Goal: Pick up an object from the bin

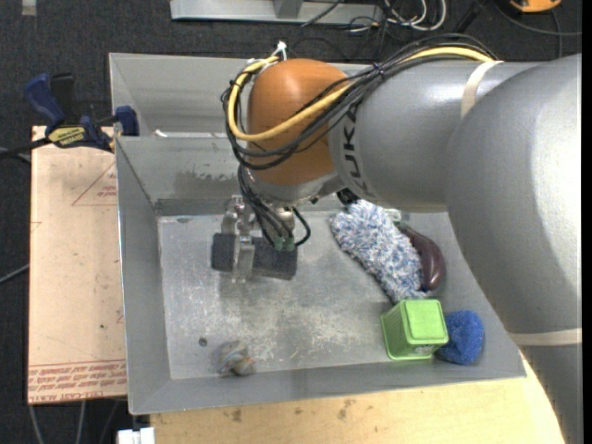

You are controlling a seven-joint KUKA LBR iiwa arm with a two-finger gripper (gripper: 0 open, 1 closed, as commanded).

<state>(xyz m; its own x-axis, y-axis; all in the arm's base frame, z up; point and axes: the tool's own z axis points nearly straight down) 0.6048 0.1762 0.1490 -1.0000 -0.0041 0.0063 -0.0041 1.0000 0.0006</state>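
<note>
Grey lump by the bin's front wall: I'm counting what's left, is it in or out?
In: the grey lump lies on the bin floor just inside the front wall, apart from the gripper.

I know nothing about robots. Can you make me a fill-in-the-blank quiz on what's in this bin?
1. The square box near the front right corner of the bin is ____.
2. The fuzzy lump just right of that box is ____.
3. In this view, the gripper hangs to the ____ of the fluffy blue-and-white duster.
Missing words: green; blue; left.
</note>
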